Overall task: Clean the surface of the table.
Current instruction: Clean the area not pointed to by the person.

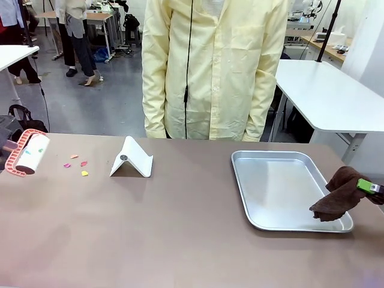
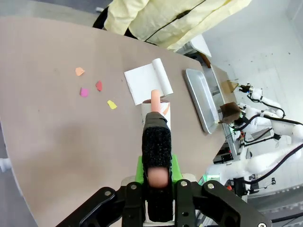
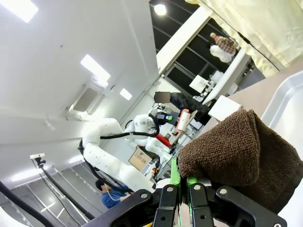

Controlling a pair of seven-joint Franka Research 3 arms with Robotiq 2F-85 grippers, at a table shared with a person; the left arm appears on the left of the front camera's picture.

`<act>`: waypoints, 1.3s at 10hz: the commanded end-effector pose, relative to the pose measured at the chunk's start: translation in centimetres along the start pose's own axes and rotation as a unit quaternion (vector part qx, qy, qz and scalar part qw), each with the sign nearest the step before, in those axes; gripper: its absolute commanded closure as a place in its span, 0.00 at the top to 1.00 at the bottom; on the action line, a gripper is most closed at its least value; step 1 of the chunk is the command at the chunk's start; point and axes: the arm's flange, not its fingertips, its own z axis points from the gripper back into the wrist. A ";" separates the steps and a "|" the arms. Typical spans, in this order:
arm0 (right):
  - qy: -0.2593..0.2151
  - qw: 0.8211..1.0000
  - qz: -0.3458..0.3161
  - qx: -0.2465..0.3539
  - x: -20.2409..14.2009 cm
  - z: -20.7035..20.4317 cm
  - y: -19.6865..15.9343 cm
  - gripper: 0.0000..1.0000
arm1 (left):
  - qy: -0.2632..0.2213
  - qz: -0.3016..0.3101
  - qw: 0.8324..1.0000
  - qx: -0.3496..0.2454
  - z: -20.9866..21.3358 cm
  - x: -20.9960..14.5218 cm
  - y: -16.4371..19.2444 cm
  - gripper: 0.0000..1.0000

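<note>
You have the left end effector [image 2: 157, 173] clamped on the handle of the lint roller [image 1: 29, 153] over the left edge of the wide grey-brown table [image 1: 156, 234], near the coloured scraps [image 1: 76, 164], and the right end effector [image 1: 370, 186] gripping a brown cloth [image 1: 337, 195] at the right rim of the metal tray [image 1: 240, 158].

A grey floor [image 1: 102, 102] lies beyond, a white-topped table [image 1: 327, 96] stands right, ceiling light panels [image 3: 94, 66] glow overhead.
</note>
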 end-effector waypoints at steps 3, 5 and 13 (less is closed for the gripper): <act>0.003 1.000 -0.002 -0.003 0.4 0.0 0.4 0.06 | 0.031 0.056 0.992 0.105 -6.8 -0.1 0.8 0.22; 0.003 1.000 -0.002 -0.003 0.4 0.0 0.4 0.06 | 0.039 0.077 0.987 0.136 -8.1 0.1 1.4 0.22; 0.003 1.000 -0.002 -0.003 0.4 0.0 0.4 0.06 | -0.028 0.140 0.979 0.148 -6.6 2.7 3.4 0.22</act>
